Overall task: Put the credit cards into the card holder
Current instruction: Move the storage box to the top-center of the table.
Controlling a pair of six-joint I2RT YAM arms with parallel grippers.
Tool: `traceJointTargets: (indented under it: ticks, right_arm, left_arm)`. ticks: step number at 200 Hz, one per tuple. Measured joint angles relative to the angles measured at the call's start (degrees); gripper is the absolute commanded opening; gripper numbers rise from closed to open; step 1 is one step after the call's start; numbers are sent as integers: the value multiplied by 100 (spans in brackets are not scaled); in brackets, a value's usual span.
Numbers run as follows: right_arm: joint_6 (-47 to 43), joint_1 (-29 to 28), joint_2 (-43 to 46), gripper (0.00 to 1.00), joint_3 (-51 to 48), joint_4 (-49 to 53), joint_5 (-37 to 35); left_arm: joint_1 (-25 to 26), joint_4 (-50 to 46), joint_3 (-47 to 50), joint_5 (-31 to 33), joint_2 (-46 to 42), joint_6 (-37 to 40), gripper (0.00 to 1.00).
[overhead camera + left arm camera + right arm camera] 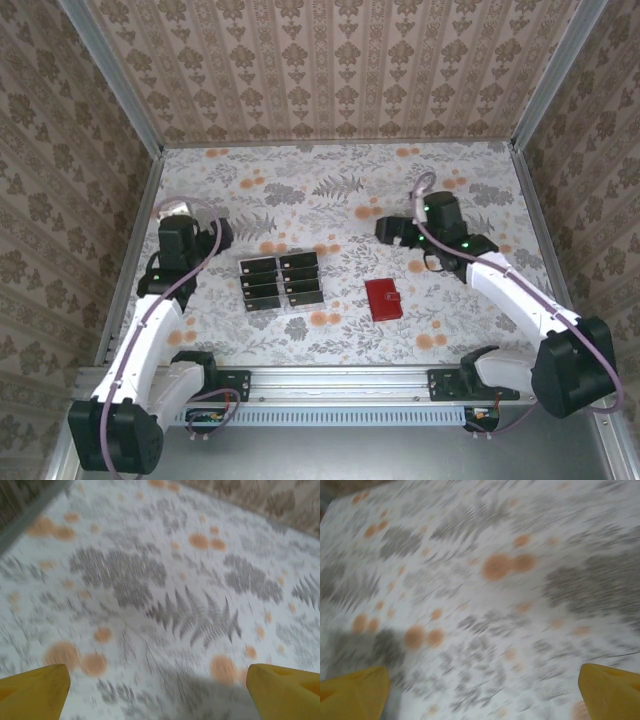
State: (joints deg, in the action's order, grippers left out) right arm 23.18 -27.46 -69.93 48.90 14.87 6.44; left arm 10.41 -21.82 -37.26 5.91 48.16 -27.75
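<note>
Top view, as I see it from my station. Holder (383, 299): red, closed, lying flat on the table (330, 190). Cards (281, 283): black, laid in two columns well left of the holder; none inside it. Left gripper (220, 232): farther left of the holder than the cards, jaws wide, nothing between its yellow fingers (35, 692). Right gripper (388, 229): behind the holder and apart from it, jaws wide and empty. I judge the task to be at its first step: approach, with nothing grasped. My next move calls for opening and steadying the holder, probably with the right gripper, then lifting one thin card by its edge.
</note>
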Motion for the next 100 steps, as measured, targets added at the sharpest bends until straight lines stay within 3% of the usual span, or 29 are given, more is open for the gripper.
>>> traceJointTargets:
  ticks: [54,100]
  right_arm:
    - [321,-1963,-649,97,57,457,-769]
    - [516,-2734,-1543,97,304,503,-1357]
  left_arm:
    - [1058,-498,555,-94,-417,-678,100]
    - [1740,-348,778,98,-122,-1071,100]
